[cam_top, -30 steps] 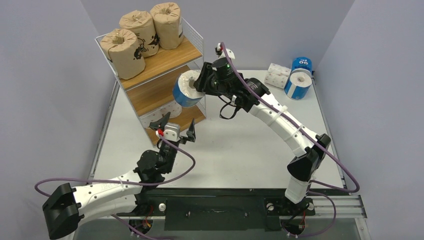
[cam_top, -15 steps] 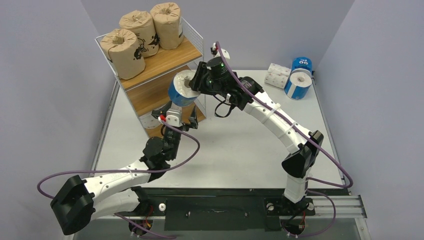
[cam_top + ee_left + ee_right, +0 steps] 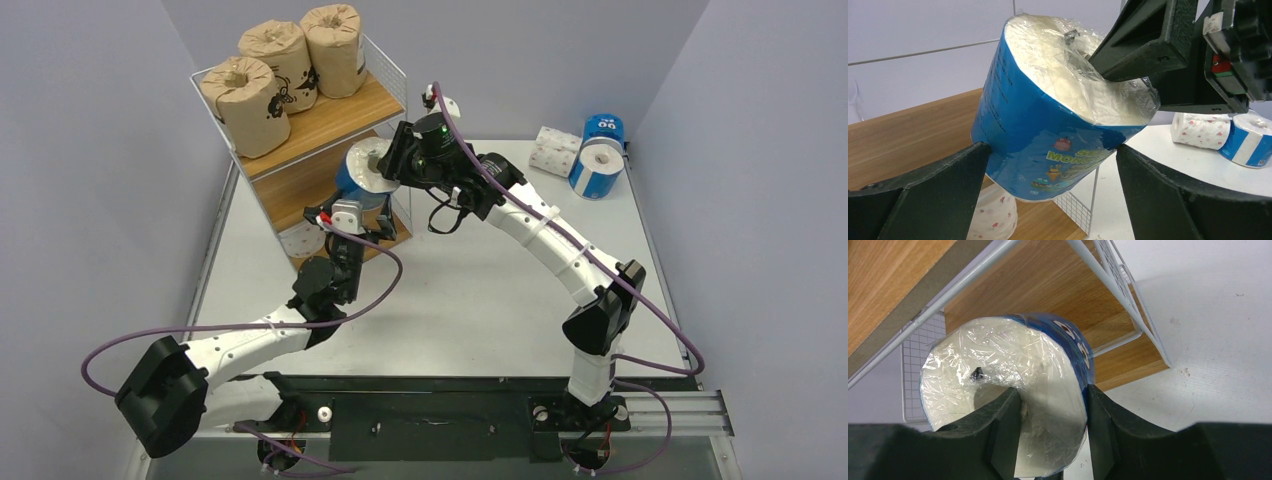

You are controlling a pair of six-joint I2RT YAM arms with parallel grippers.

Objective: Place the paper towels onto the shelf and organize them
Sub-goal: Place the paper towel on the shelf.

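The shelf [image 3: 330,115] stands at the back left, with three brown-wrapped rolls [image 3: 248,100] on its top board. My right gripper [image 3: 385,165] is shut on a blue-wrapped roll [image 3: 358,172], one finger in the core hole and one outside, as the right wrist view [image 3: 1053,400] shows. It holds the roll tilted at the open front of the middle tier [image 3: 1048,285]. My left gripper [image 3: 352,212] is open just below, and its fingertips [image 3: 979,150] flank the roll's lower end [image 3: 1048,125], at or near its sides. A white flowered roll [image 3: 993,215] lies on the bottom board.
At the back right of the table lie a white flowered roll [image 3: 555,150] and two blue-wrapped rolls [image 3: 598,165]. The shelf's thin wire corner post [image 3: 1095,200] stands just right of the held roll. Grey walls close in the left and back.
My left arm has reached forward and up, bringing its open gripper under the blue roll. My right gripper has shifted the roll only slightly left, at the front of the middle tier.
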